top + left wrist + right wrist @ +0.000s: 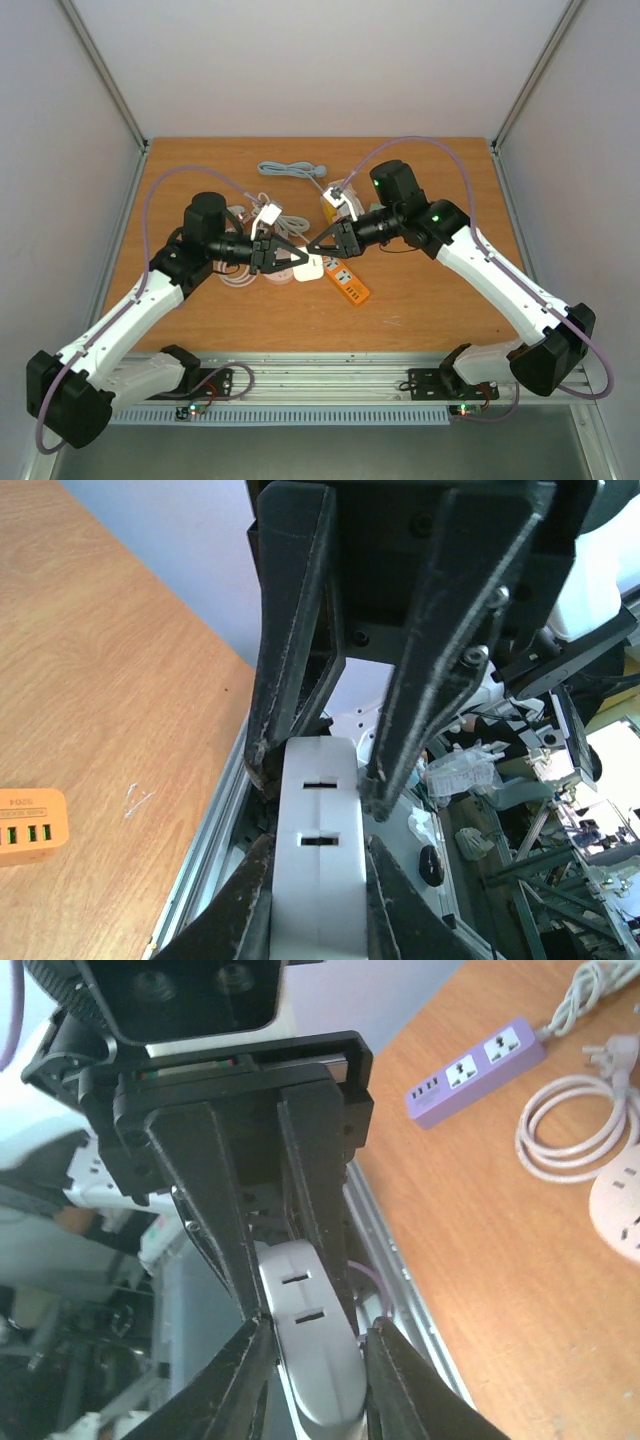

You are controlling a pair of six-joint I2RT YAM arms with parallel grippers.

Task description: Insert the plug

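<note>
Two hands on one part: left hand (290, 260) and right hand (318, 244) meet nose to nose over the middle of the worktop (430, 300), both on the white adapter (308, 268). Left hand is clamped narrow on the adapter's sides; in its wrist view its own fingers (245, 905) press both flanks, and the face with two slots points at the camera. Right hand's jaws are pulled in onto the same body from the opposite end, fingers (245, 1360) touching each side in its wrist view. Adapter sits between the two sets of fingertips, just beside the orange USB strip (348, 281) in the top view; it's lifted well clear of the wood. A purple power strip (475, 1060), a coiled white cable (575, 1140) and a round white socket (622, 1222) lie further back.
</note>
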